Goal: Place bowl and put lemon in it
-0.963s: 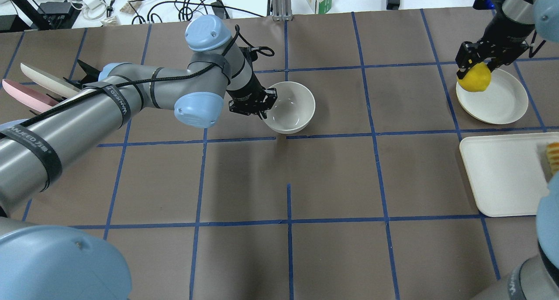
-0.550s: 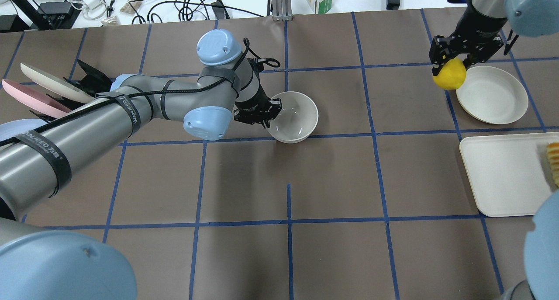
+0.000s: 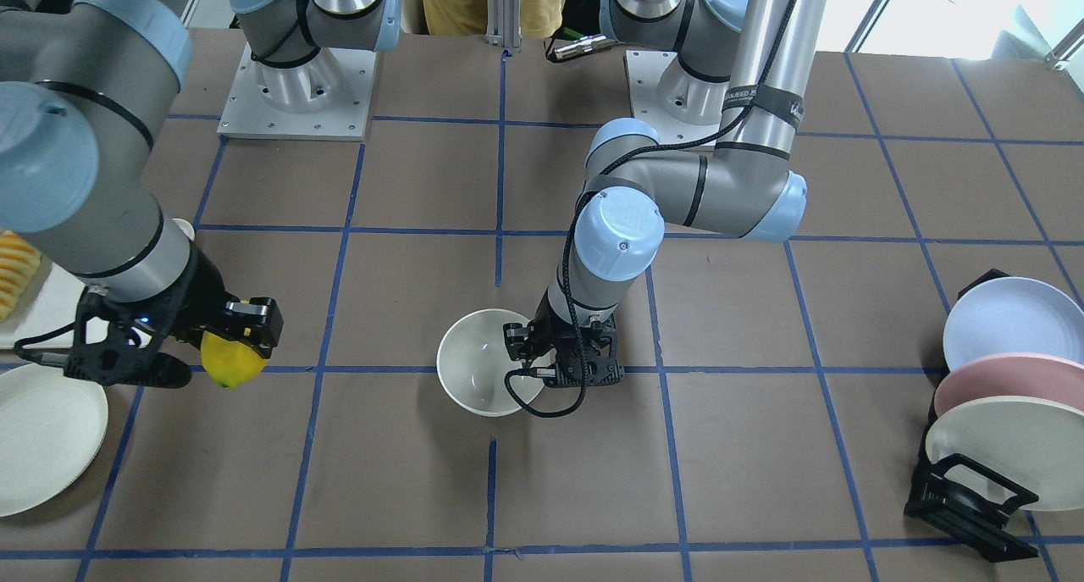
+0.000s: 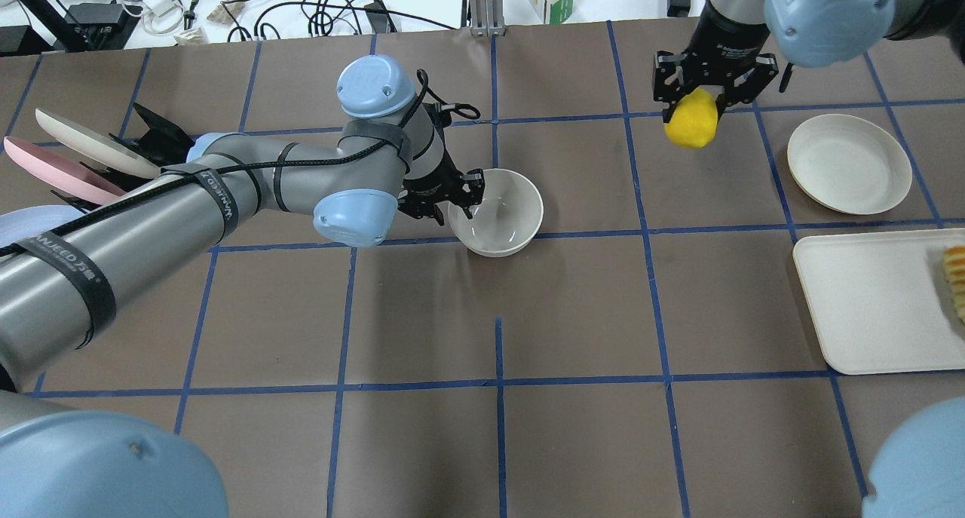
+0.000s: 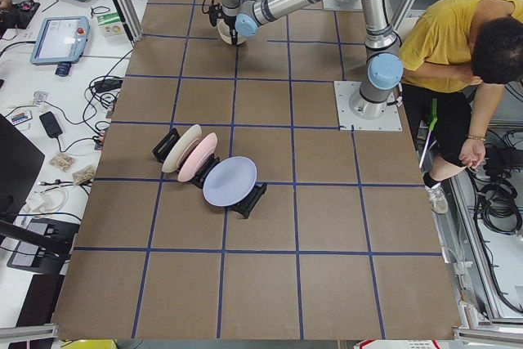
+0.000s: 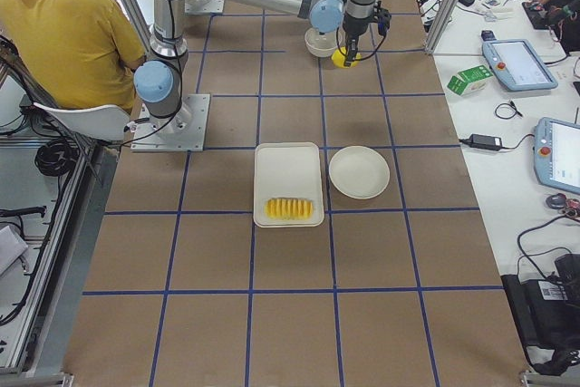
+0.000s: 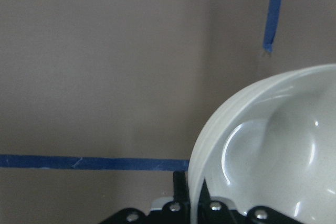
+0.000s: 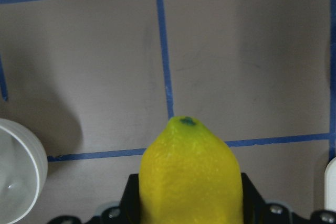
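Observation:
The off-white bowl point(image 4: 497, 215) is near the table's middle, low over or on the brown paper; I cannot tell which. My left gripper point(image 4: 454, 205) is opening at its left rim. In the left wrist view the rim of the bowl point(image 7: 273, 145) runs between the fingers. My right gripper point(image 4: 692, 105) is shut on the yellow lemon point(image 4: 690, 122) and holds it in the air, right of and beyond the bowl. The right wrist view shows the lemon point(image 8: 189, 177) with its greenish tip and the bowl point(image 8: 16, 177) at the left edge. The front view shows the bowl point(image 3: 478, 374) and the lemon point(image 3: 230, 363).
A white plate point(image 4: 848, 163) lies at the far right. Nearer me, a white tray point(image 4: 867, 307) holds sliced yellow striped food point(image 4: 956, 280). A black rack with cream, pink and pale blue plates point(image 4: 83, 152) stands at the left edge.
My right gripper has carried the lemon left, off the white plate and toward the bowl. My left gripper has moved the bowl slightly nearer to me.

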Available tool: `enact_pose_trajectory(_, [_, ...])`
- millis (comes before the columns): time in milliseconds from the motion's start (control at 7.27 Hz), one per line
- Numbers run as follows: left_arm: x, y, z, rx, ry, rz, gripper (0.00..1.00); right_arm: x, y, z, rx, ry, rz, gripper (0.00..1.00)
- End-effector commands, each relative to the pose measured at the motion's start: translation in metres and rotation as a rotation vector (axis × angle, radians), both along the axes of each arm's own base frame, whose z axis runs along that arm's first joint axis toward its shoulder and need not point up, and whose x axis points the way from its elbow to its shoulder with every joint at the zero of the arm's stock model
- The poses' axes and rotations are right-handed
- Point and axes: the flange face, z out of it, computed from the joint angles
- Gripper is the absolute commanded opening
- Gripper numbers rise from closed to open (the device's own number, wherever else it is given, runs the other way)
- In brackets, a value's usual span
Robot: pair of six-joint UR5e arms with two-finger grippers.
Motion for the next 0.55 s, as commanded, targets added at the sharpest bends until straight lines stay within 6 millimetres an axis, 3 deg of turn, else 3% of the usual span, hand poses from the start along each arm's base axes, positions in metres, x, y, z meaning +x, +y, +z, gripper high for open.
enact_pose_trajectory(0, [0.01,0.003,0.069,-0.044,0.006,-0.006,1.0,0.066,0.008,-0.002,-0.044,-0.001,0.006,0.0])
enact_pose_trajectory(138, [0.019,0.009,0.106,-0.005,-0.035,-0.033,1.0,0.086,0.011,-0.01,-0.039,-0.001,-0.014,0.0])
enact_pose_trajectory(275, [0.04,0.014,0.142,0.02,-0.081,-0.086,1.0,0.112,0.012,-0.023,-0.043,-0.003,0.005,0.0])
enact_pose_trajectory(412, [0.081,0.019,0.17,0.066,-0.139,-0.145,1.0,0.14,0.015,-0.033,-0.058,-0.009,0.002,0.0])
